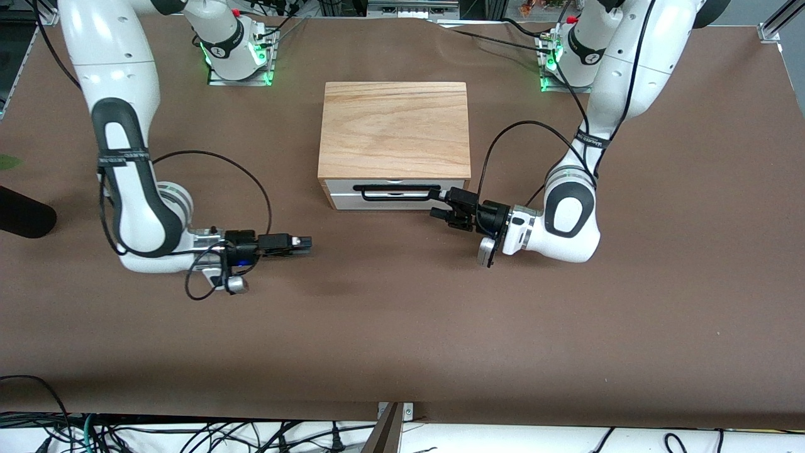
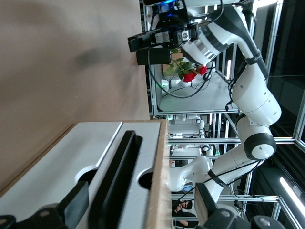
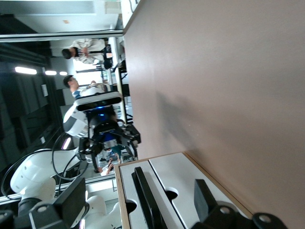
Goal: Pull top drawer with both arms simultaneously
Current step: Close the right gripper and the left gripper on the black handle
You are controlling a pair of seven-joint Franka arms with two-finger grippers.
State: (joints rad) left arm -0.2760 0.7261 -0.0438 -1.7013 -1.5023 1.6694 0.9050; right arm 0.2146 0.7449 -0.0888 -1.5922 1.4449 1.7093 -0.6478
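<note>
The top drawer has a white front and a long black bar handle, and sits shut under the light wooden cabinet top. My left gripper is open in front of the drawer fronts, at the handle's end toward the left arm. In the left wrist view its fingers stand on either side of the handle without touching it. My right gripper is open high over the table, apart from the cabinet toward the right arm's end. It faces the drawer and handle.
A second white drawer front lies below the top one. The brown table spreads around the cabinet. Both arm bases stand farther from the front camera. Black cables loop from each wrist.
</note>
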